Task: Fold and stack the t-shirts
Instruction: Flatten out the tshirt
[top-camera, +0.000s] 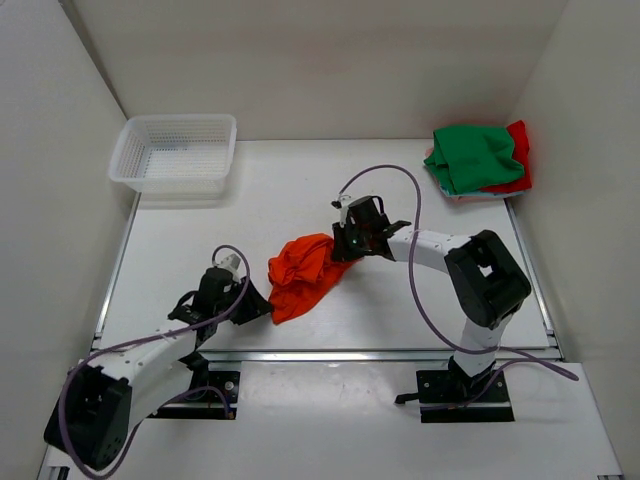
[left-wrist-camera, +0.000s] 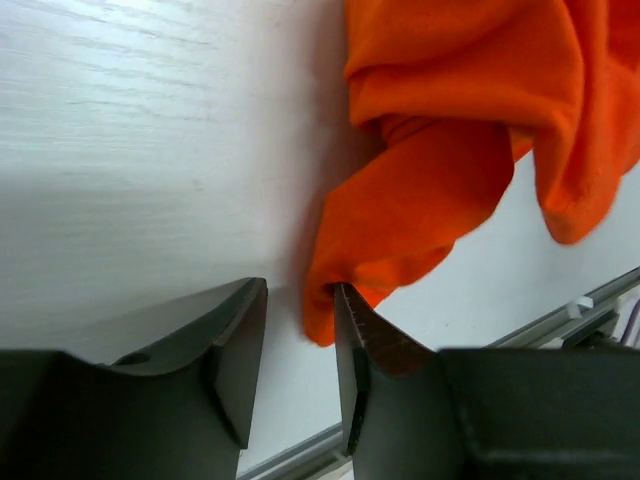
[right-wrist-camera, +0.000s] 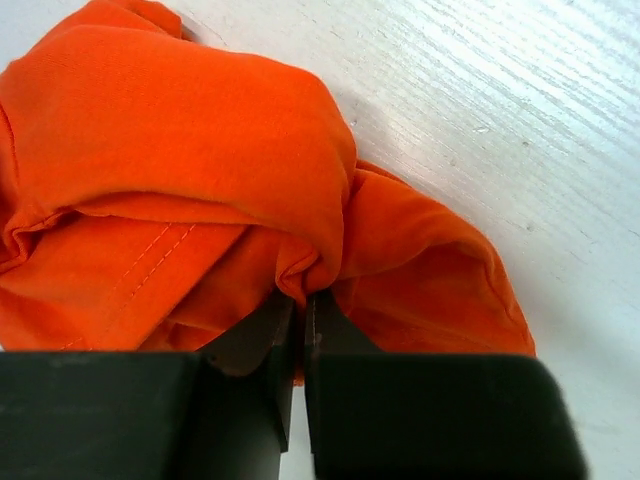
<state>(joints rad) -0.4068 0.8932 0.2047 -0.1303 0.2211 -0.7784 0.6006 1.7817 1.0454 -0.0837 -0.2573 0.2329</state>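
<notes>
While the orange t-shirt (top-camera: 300, 272) lies bunched and unfolded, the step in hand looks like the first one: getting it spread flat.

- White table (top-camera: 200, 240): the orange shirt sits crumpled in a heap near its middle, between the two arms.
- Green t-shirt (top-camera: 472, 155) lies on top of the red t-shirt (top-camera: 519, 140) at the far right corner, well apart from the work. Both look loosely heaped rather than neatly folded, though I can't be sure from here.
- White mesh basket (top-camera: 172, 184): far left corner, nothing visible inside.
- Right gripper (right-wrist-camera: 300, 300): jaws pinched almost together on a fold of orange cloth at the heap's right side.
- Left gripper (left-wrist-camera: 300, 300): jaws apart, low over the table at the heap's near left edge. A hanging corner of the shirt reaches into the gap and touches one finger, but nothing is clamped.

Judgement: the task is barely begun. The next move calls for the left jaws to close on that corner. Both arms then need to draw apart and lift, so the shirt opens out without slipping from either pinch.
</notes>
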